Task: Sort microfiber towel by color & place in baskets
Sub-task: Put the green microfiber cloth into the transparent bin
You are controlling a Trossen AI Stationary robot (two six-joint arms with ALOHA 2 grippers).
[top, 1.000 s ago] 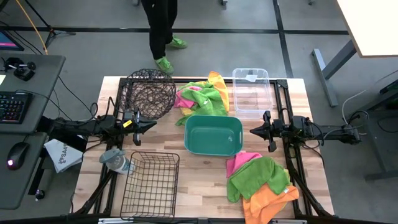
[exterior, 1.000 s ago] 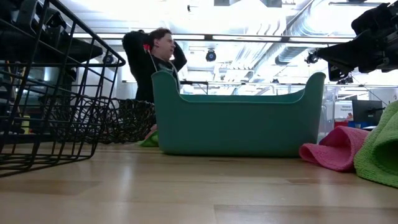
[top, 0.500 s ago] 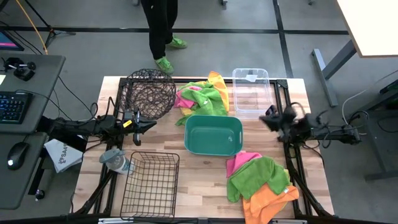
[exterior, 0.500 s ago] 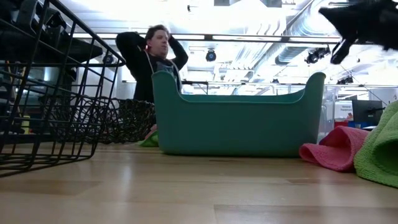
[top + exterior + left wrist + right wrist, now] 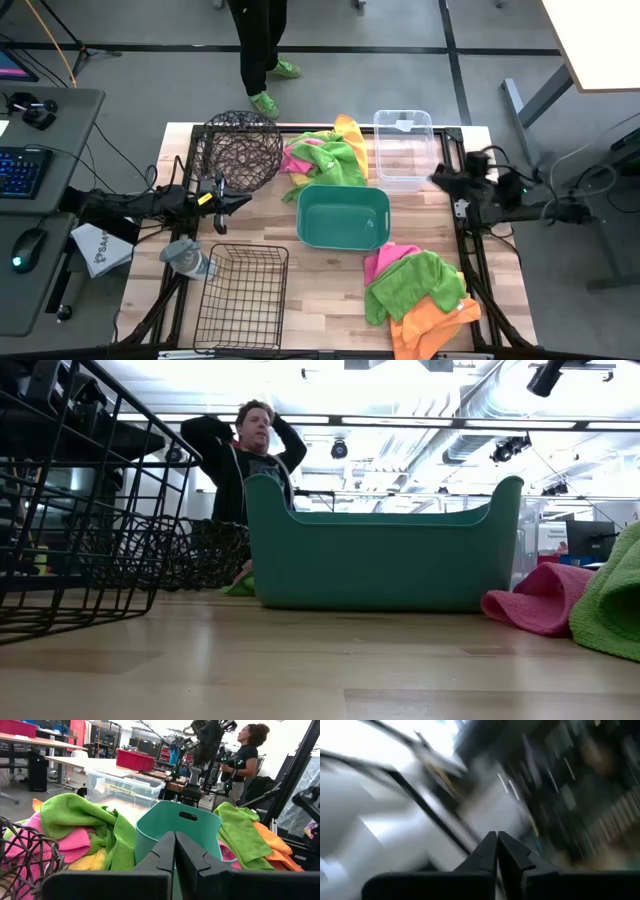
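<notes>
Two heaps of microfiber towels lie on the table. The far heap [image 5: 325, 152] is green, pink and yellow, between the round wire basket [image 5: 240, 148] and the clear bin [image 5: 404, 148]. The near-right heap [image 5: 420, 290] is pink, green and orange, and rests on the wood beside the teal tub [image 5: 343, 215]. The rectangular black wire basket [image 5: 240, 295] stands near-left. My left gripper [image 5: 235, 200] [image 5: 175, 845] is shut, level, left of the tub. My right gripper [image 5: 440, 178] [image 5: 496, 840] is shut and raised right of the clear bin.
A grey-blue cloth lump [image 5: 187, 258] lies left of the rectangular basket. A person [image 5: 250, 460] stands beyond the table's far edge. Bare wood [image 5: 330, 290] shows between the rectangular basket and the near-right heap. A desk with a keyboard [image 5: 25, 170] stands off the left edge.
My right gripper has risen fast, out of the top of the low view. It has swung from beside the teal tub toward the far right, next to the clear bin, tipping upward. It stays shut. The towels and baskets have not moved.
</notes>
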